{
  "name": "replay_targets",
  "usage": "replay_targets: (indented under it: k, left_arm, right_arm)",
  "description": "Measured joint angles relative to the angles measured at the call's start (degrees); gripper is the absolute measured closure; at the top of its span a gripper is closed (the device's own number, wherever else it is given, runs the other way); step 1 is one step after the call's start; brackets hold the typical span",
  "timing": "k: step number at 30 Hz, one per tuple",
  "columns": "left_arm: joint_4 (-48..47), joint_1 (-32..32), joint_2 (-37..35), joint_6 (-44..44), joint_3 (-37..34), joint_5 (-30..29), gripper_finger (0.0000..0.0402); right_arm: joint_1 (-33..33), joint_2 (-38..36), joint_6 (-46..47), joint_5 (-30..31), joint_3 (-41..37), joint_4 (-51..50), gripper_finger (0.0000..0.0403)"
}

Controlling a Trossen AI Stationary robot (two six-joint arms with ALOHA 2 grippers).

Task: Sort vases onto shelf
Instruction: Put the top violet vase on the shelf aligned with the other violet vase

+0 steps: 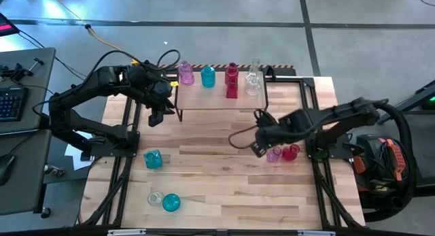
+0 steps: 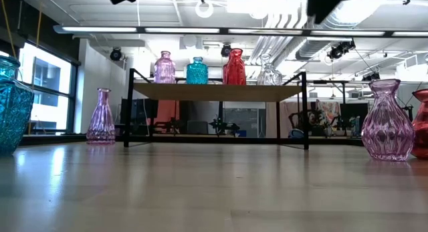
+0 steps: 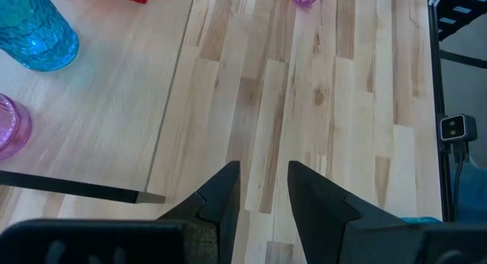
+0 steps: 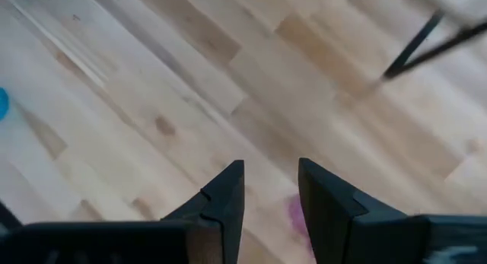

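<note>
several vases point(image 1: 231, 78) along shelf point(image 1: 219, 98), upper centre. left gripper point(image 1: 155, 118) at shelf's left end, right gripper point(image 1: 257, 148) beside pink vase point(image 1: 274, 154), right of centre; both jaws slightly apart, empty.

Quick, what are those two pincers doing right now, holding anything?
Left pincer: open, empty, by the shelf's left end.
Right pincer: open, empty, above the table.

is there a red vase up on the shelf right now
Yes, in the low view a red vase stands on the shelf, between a teal vase and a clear vase.
</note>
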Motion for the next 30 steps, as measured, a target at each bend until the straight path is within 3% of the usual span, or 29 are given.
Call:
replay_targets:
  k: [7,16,19,24,30]
  left_arm:
    - [0.0,-0.02,0.0,0.0,0.0,0.0,0.0298]
    - [-0.01,-0.02,0.0,0.0,0.0,0.02,0.0298]
    - [0.0,-0.02,0.0,0.0,0.0,0.0,0.0298]
    - [0.0,-0.01,0.0,0.0,0.0,0.0,0.0298]
    - [3.26,-0.02,0.16,2.22,0.0,0.01,0.0298]
  right_arm:
    - [7.56,-4.13,15.77,0.65,-9.19,6.06,0.0297]
    - [15.25,-4.38,33.2,3.63,-14.37,8.09,0.0297]
    - [17.29,-4.26,34.83,4.63,-15.9,10.53,0.0297]
    - [20.66,-4.57,33.4,13.48,-20.44,14.86,0.0297]
    - [21.49,-10.74,29.9,19.2,-31.44,24.87,0.0298]
